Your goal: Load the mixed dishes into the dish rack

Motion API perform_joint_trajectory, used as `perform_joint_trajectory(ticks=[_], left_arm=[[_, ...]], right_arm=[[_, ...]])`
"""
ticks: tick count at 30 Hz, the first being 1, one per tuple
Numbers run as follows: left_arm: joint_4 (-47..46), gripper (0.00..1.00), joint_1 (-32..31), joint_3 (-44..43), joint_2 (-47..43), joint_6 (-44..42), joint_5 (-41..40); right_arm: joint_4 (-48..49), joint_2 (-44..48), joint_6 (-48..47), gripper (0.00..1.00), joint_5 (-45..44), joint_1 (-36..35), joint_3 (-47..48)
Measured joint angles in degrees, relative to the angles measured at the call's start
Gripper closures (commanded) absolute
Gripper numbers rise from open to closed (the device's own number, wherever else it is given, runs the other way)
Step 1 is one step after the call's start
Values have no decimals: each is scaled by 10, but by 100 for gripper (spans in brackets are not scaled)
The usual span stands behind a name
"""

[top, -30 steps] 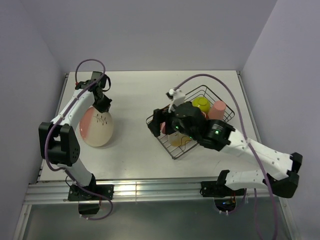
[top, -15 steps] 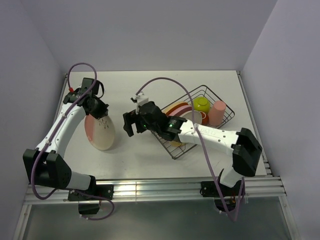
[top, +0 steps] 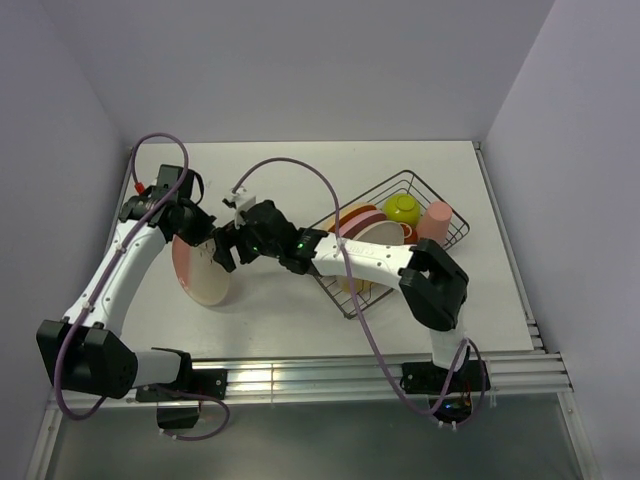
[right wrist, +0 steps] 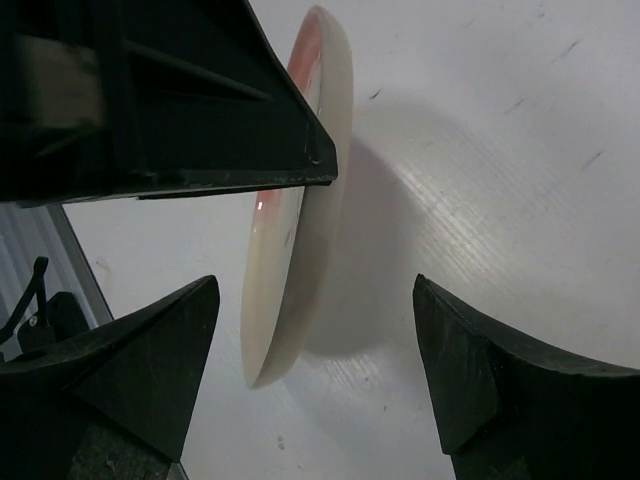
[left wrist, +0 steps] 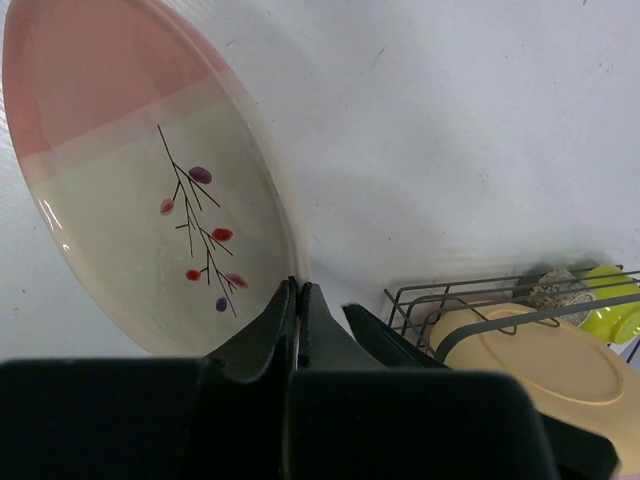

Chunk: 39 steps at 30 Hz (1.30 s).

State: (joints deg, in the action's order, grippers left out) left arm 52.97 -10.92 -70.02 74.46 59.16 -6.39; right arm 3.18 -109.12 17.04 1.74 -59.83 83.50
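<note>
The pink-cream twig-patterned plate (top: 203,272) hangs tilted from my left gripper above the left of the table. My left gripper (top: 197,228) is shut on its upper rim; in the left wrist view the fingers (left wrist: 297,290) pinch the rim of the plate (left wrist: 150,190). My right gripper (top: 222,250) is open just right of the plate. In the right wrist view it (right wrist: 315,340) straddles the plate's lower edge (right wrist: 295,240) without touching. The black wire dish rack (top: 408,173) holds orange (top: 350,213), pink (top: 366,221) and cream-yellow (top: 386,233) plates, a lime-green bowl (top: 404,208) and a salmon cup (top: 436,220).
The right arm stretches across the table from the rack side to the plate. The rack's corner (left wrist: 440,300) and the cream-yellow plate (left wrist: 540,365) show in the left wrist view. Grey walls close in the table at the back and sides.
My right arm has swung left from over the rack to the plate, gripper open. My left gripper has kept hold of the plate and shifted it slightly.
</note>
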Motion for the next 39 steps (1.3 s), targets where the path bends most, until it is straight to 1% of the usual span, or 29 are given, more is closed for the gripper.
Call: perform_joint_trajectory(ticks=[6,9,10,11,12,13,15,20,22,23,24,25,26,28,29,30,32,35,39], left_arm=[[0,100,0,6,-10,0,9],[0,100,0,7,-13,0,12],[0,100,0,7,-14,0,14],[0,100,0,7,-15,0,16],[-1,100,0,7,-16,0,17],[-1,100,0,7,-16,0,19],[6,100,1,5,-19,-1,21],[0,99,0,10,-28,-3,23],[-2,93,1,9,-27,-15,29],[-2,88,0,9,-27,-23,33],[0,79,0,6,-27,-30,38],[2,73,0,3,-27,-41,44],[0,60,-2,-3,-27,-51,47],[-10,50,-3,-17,-31,-68,50],[-21,40,-3,-22,-36,-76,50],[-33,37,-3,-24,-46,-85,51],[-52,33,-3,-24,-73,-100,51],[-83,30,-3,-24,-126,-132,56],[-143,31,-2,-2,-188,-171,92]], right_arm=[[23,-54,9,28,26,-3,8],[38,-66,16,38,29,-5,1],[45,-66,18,49,30,-7,-3],[54,-66,19,57,31,-8,-6],[63,-66,22,67,33,-10,-7],[75,-66,25,85,31,-12,-10],[78,-66,45,100,12,-12,-16],[99,-64,49,100,4,-12,-27],[101,-61,50,100,-2,-13,-33],[101,-57,50,100,-7,-14,-37],[101,-52,49,100,-11,-15,-42],[101,-44,43,100,-15,-16,-50],[99,-35,41,100,-18,-16,-59],[93,-20,36,100,-19,-16,-75],[88,-10,32,100,-19,-16,-82],[80,1,26,100,-19,-17,-90],[62,26,14,100,-18,-17,-108],[32,73,-3,100,-10,-18,-144],[-25,154,-23,100,11,-18,-200]])
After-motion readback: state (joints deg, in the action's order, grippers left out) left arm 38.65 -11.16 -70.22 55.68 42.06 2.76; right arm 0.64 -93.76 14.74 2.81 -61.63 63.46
